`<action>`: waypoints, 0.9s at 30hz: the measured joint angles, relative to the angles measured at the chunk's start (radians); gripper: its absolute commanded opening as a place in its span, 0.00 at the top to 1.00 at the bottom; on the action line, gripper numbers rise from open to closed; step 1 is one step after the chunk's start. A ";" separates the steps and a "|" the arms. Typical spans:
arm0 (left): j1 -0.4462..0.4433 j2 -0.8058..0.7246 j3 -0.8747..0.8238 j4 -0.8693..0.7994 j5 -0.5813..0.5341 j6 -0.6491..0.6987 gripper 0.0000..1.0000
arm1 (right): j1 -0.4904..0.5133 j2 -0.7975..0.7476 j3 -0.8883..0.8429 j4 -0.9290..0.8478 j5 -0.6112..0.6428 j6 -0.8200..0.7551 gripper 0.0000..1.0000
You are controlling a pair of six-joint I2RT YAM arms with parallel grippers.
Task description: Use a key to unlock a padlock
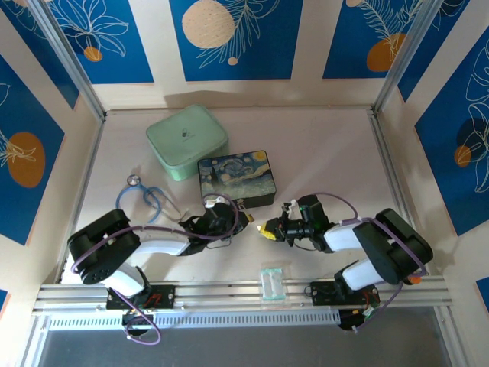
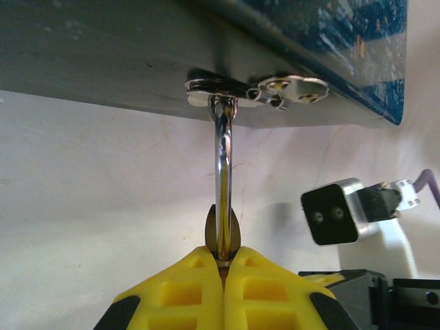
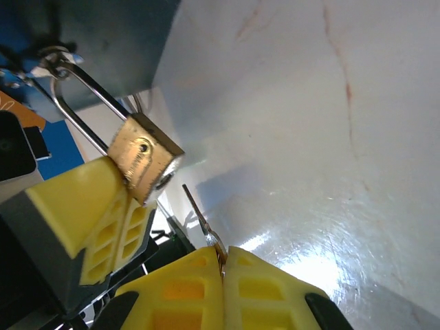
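Both shut: left claw [image 2: 223, 257] clamps the padlock [image 3: 145, 158], right claw [image 3: 223, 257] pinches the key [image 3: 199, 214].

The pale table [image 1: 336, 153] is lit brightly from above, and soft shadows are cast under the arms [image 1: 160, 243]. In the right wrist view strong white glare is thrown on it, and the near yellow fingers [image 3: 185, 289] of the right tool [image 3: 223, 256] are blurred. A bright streak is carried by the thin silver shackle [image 2: 221, 158].
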 measured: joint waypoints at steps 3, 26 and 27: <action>0.000 -0.001 -0.003 0.004 0.000 -0.013 1.00 | -0.004 0.045 0.000 0.059 -0.027 0.023 1.00; 0.000 -0.001 -0.010 0.031 0.001 -0.041 1.00 | -0.016 0.151 -0.032 0.267 -0.066 0.085 1.00; 0.000 -0.001 -0.010 0.031 0.002 -0.041 1.00 | -0.018 0.156 -0.032 0.278 -0.067 0.088 1.00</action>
